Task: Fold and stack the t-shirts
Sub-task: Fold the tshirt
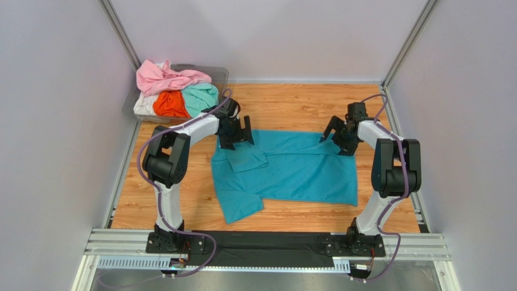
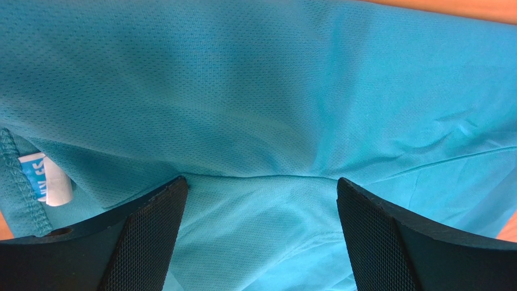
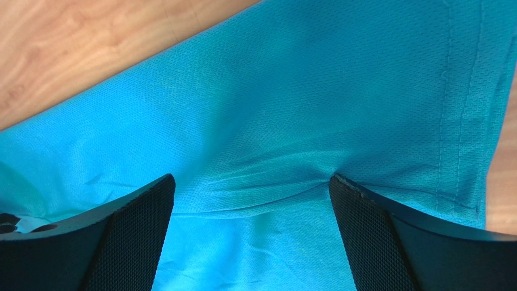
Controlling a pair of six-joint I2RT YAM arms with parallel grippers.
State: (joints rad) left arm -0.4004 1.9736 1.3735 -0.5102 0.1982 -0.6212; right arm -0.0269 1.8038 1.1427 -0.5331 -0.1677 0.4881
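Left pincer [image 2: 260,180], right pincer [image 3: 251,176], seemingly down on teal t-shirt [image 1: 303,170]

Both white-and-black arms reach out over the table, elbows bent up high. The left black two-finger gripper [image 1: 238,134] points down with its fingers spread wide. Same deal for the right black two-finger gripper [image 1: 340,134], jaws wide apart.

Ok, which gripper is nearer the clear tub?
Left. The left gripper is over the teal shirt close by the tub; the right gripper is over the shirt's opposite end.
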